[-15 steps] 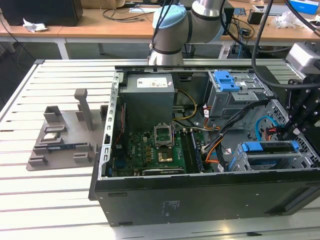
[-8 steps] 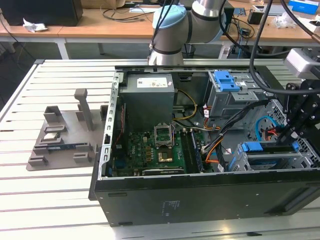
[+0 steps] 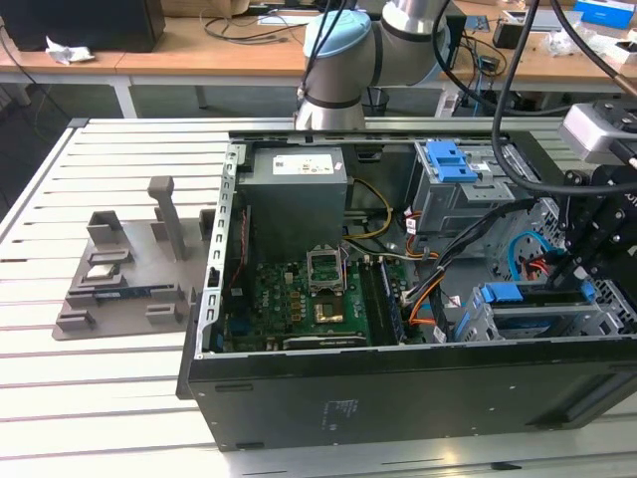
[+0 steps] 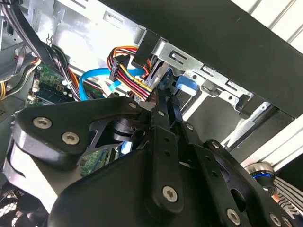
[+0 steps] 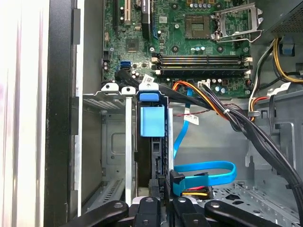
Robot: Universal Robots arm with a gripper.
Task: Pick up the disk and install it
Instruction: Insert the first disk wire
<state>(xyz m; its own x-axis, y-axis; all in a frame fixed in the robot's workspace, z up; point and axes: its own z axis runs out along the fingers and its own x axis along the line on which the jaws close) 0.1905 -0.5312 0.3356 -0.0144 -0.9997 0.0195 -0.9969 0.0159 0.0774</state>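
Note:
The disk (image 3: 528, 296) stands on edge in the lower drive cage (image 3: 597, 324) of the open computer case, at the exterior view's right, its blue carrier uppermost. In the first wrist view the disk (image 5: 152, 120) runs down one slot of the cage (image 5: 111, 142), blue carrier tab facing the motherboard. My black gripper (image 3: 580, 274) hangs over the disk's rear end. Its fingers (image 4: 158, 132) come together at the blue carrier (image 4: 185, 85), shut on the disk's edge. In the first wrist view my gripper (image 5: 161, 201) sits right at that rear edge.
A blue data cable (image 5: 203, 170) and a bundle of power leads (image 5: 213, 101) lie close beside the disk. The grey power supply (image 3: 296, 199), the motherboard (image 3: 299, 299) and an upper cage with a blue latch (image 3: 448, 159) share the case. A grey fixture (image 3: 129, 269) stands on the slatted table.

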